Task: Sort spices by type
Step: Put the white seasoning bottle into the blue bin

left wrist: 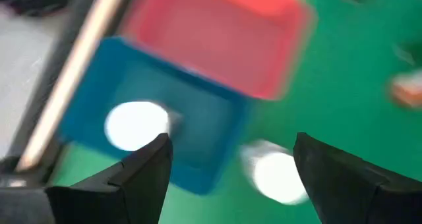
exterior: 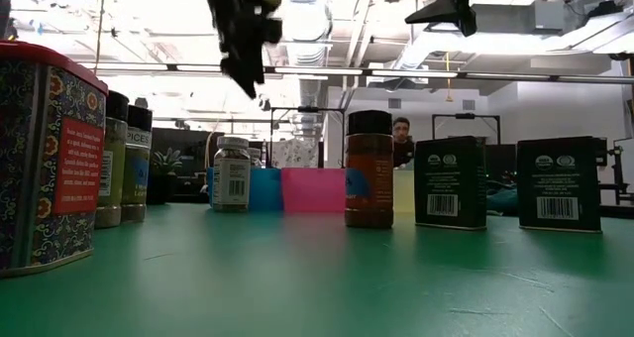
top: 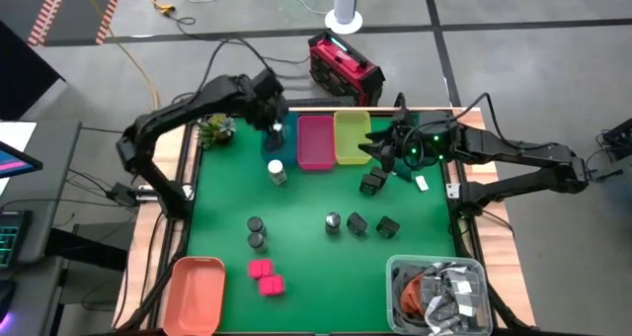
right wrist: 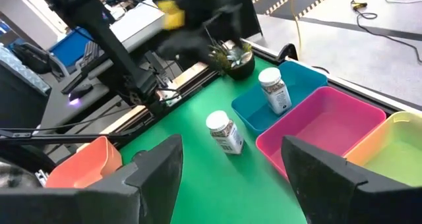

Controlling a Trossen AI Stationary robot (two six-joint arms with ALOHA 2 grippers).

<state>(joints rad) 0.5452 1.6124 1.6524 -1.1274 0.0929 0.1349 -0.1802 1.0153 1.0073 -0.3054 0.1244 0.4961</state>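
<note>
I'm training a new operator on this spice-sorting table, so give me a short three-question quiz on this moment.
1. True or false: a white-capped jar stands in the blue bin.
2. Which gripper hangs over the blue bin? A) left B) right
3. Fill in: the two pink blocks lie beside the ____ tray.

Key: 1 true. 2 A, the left gripper, jaws open; the right gripper waits, open, by the yellow bin. 3 orange, the orange tray.

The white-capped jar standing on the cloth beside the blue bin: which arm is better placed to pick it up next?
Probably the left. The left gripper hangs open over the blue bin, close to that white-capped jar. The right gripper, also open, is over the yellow bin, farther away.
</note>
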